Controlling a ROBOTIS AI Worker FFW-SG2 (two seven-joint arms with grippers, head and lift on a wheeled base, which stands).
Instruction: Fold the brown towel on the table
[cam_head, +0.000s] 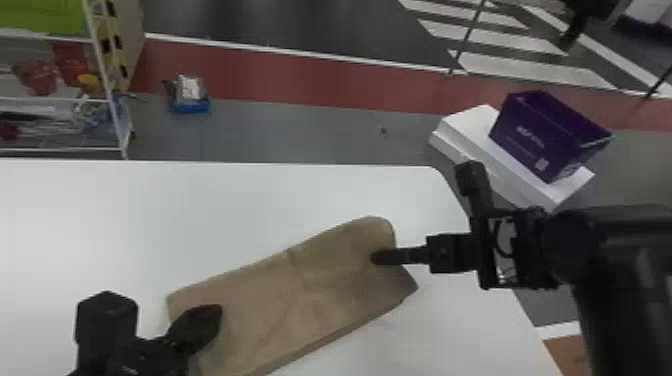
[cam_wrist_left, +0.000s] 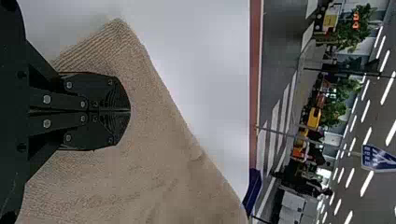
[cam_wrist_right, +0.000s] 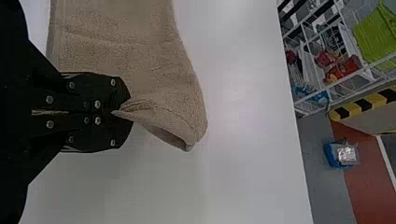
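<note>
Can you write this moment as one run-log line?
right pincer: gripping brown towel near one end | left pincer: closed, over towel's other end | surface: white table

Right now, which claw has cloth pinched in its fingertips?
The right claw: a fold of the brown towel runs between its fingertips. The left claw is shut, no cloth visible between its fingertips.

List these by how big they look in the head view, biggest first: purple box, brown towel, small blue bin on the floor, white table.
1. White table
2. Brown towel
3. Purple box
4. Small blue bin
</note>
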